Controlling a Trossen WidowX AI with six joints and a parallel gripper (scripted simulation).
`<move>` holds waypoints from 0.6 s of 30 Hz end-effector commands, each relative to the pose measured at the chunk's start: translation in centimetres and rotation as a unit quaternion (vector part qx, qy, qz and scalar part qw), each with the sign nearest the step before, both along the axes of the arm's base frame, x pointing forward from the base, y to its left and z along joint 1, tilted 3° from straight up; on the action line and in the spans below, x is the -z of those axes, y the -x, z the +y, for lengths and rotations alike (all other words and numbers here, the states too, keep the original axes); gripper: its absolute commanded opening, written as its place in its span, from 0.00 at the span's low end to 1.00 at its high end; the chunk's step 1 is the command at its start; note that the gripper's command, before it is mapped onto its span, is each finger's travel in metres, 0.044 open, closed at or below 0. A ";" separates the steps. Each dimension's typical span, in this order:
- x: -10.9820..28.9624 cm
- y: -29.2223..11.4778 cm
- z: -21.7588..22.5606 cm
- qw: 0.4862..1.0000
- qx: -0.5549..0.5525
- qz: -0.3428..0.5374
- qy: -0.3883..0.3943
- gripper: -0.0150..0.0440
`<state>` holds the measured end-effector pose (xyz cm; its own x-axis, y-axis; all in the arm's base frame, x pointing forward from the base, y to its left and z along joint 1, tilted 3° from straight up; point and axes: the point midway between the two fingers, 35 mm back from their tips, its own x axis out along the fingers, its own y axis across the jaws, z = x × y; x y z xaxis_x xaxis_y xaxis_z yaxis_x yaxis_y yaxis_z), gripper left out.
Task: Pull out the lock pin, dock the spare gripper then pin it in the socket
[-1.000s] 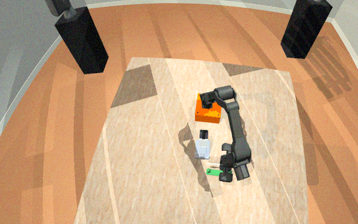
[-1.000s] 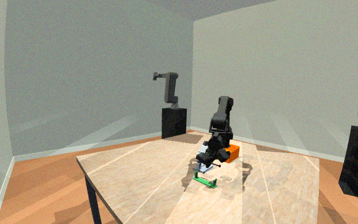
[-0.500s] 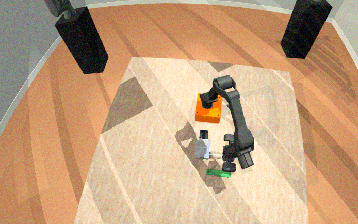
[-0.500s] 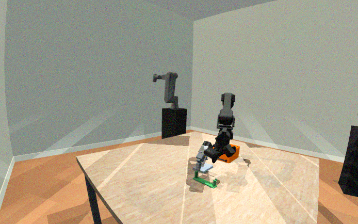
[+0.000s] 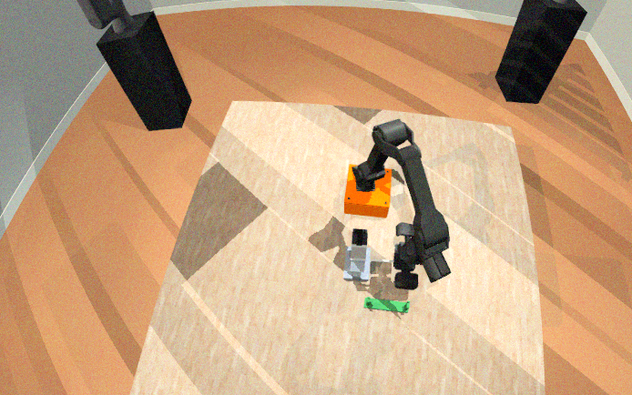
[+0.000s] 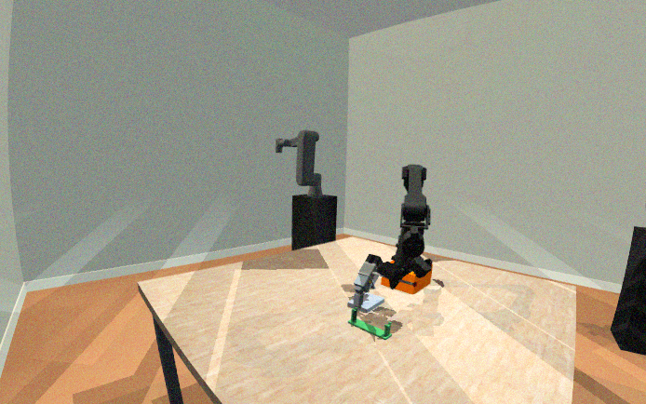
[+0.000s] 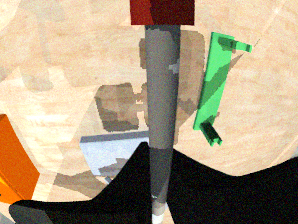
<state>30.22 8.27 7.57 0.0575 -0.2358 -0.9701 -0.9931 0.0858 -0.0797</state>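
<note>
- Lock pin: grey shaft, dark red cap, clamped in the fingers nearer the cap; uncapped end sticks out free, well above the worktop.
- Fingers nearly closed, holding the pin, so it is out of the socket.
- Grip sits nearer the cap, so the long free end could swing or slip in the fingers if it clips anything; a dropped round pin would likely roll on the worktop.
- Green cradle, a flat strip with small upright ends, lies just beside the gripper and looks bare; a low pass could catch an upright and shove it.
- Light grey mount with dark block on it, standing between cradle and orange base; whether the socket is open can't be told from here.
- Spare gripper: can't pick it out for certain in these views.
- Judgement: the pin now needs pushing through the mount's socket.
- Arm elbow hangs over the orange base; swinging toward the mount risks the forearm brushing it.
</note>
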 end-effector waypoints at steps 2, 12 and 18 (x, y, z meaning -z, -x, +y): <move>1.5 0.2 0.1 1.000 0.002 0.001 -0.001 0.25; 5.2 0.1 0.2 1.000 0.000 0.000 -0.002 0.25; 5.0 0.2 -0.3 1.000 0.000 0.002 -0.003 0.25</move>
